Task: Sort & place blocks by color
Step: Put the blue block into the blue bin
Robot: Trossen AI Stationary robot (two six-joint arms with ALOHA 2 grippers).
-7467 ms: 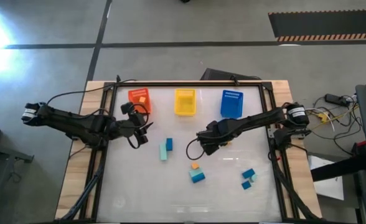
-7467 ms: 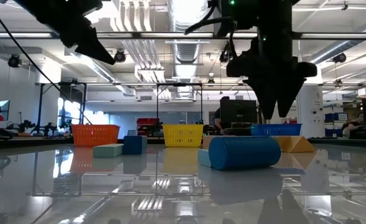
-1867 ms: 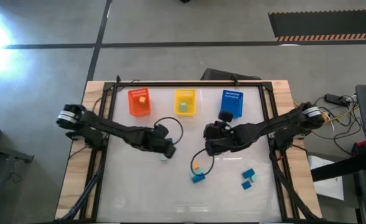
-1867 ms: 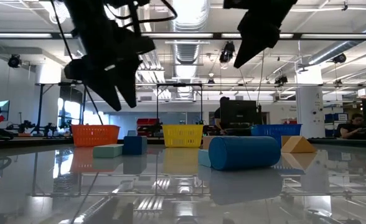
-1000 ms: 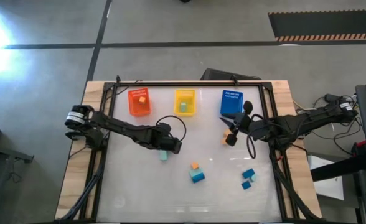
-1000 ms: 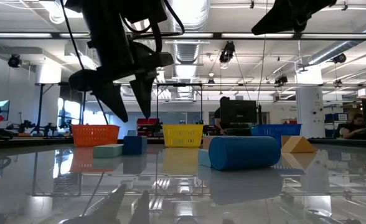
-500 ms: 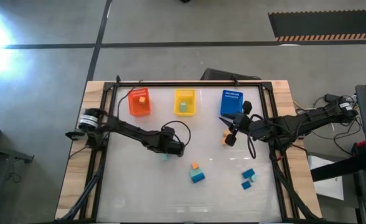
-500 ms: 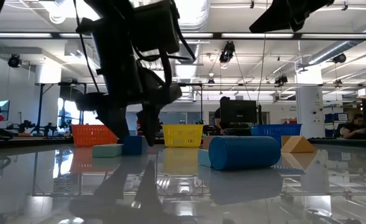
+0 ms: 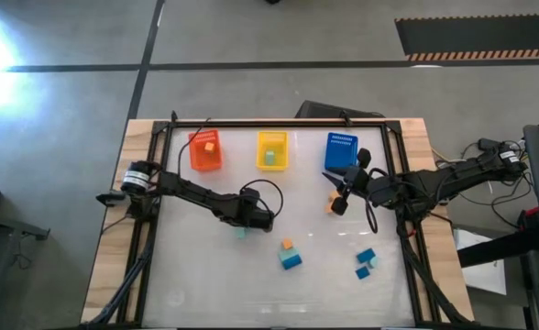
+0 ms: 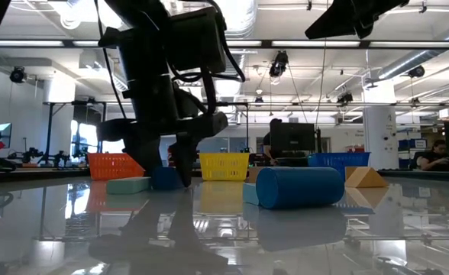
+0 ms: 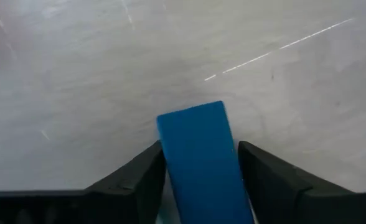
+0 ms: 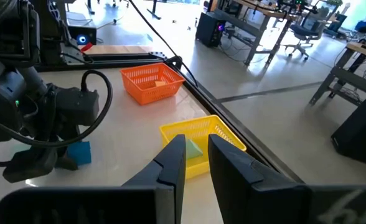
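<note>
In the left wrist view a blue block (image 11: 198,155) lies on the table between the fingers of my left gripper (image 11: 198,149), which is closing on it. From above, the gripper (image 9: 251,223) hides this block; a teal block (image 9: 241,234) lies right beside it. My right gripper (image 9: 335,203) hangs high near the blue bin (image 9: 340,153), over an orange block (image 9: 328,206). Its fingers (image 12: 173,155) stand a narrow gap apart with nothing between them. More blocks lie at the table's middle (image 9: 290,255) and near right (image 9: 365,263). My left gripper is about to pinch the blue block by its two long sides (image 11: 173,174), one finger on each. The fingers come down from above and lie along the block. The block lies flat on the table.
At the far edge stand an orange bin (image 9: 204,151) with an orange block in it, a yellow bin (image 9: 271,149) with a teal block in it, and the blue bin. A black frame (image 9: 159,183) borders the table.
My left gripper has gone a little toward the table's right edge and come down to the table, its fingers now on either side of the blue block. My right gripper has risen.
</note>
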